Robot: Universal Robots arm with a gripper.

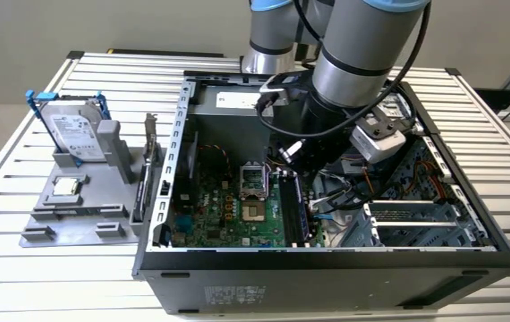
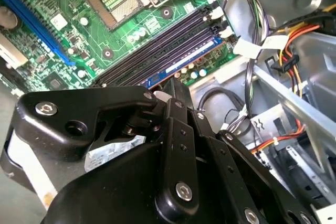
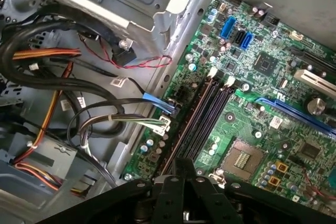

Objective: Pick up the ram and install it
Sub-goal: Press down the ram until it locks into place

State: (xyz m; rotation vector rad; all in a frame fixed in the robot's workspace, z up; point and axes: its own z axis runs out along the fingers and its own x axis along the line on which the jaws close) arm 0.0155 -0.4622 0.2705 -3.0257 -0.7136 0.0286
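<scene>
- Black gripper (image 2: 176,85) links sit closest to you in both wrist views, and its fingers are drawn narrow, almost together, at the tip.
- Just at that tip begins the ram (image 2: 184,65), a long thin stick with a bluish side. It stands on edge in the slot closest to the case wall. You cannot tell whether the fingers really pinch it, because the gripper body hides the contact.
- Beside the ram you see the other memory slots (image 3: 202,121), dark and parallel, with white latches at their far ends.
- A little further on the green motherboard (image 3: 273,77) lies the open processor socket (image 3: 242,159), its contacts exposed.
- On the other side of the slots, a bundle of cables (image 3: 105,119) runs over the grey metal of the case.
- In the exterior view the arm (image 1: 358,47) reaches down into the open computer case (image 1: 327,261), and the ram (image 1: 302,208) stands near the right edge of the board.
- At the exterior view's left, close beside the case, a grey tray (image 1: 67,221) holds an upright hard drive (image 1: 76,131) and a square silver processor chip (image 1: 65,188).
- All of this rests on a slatted metal table (image 1: 22,282).
</scene>
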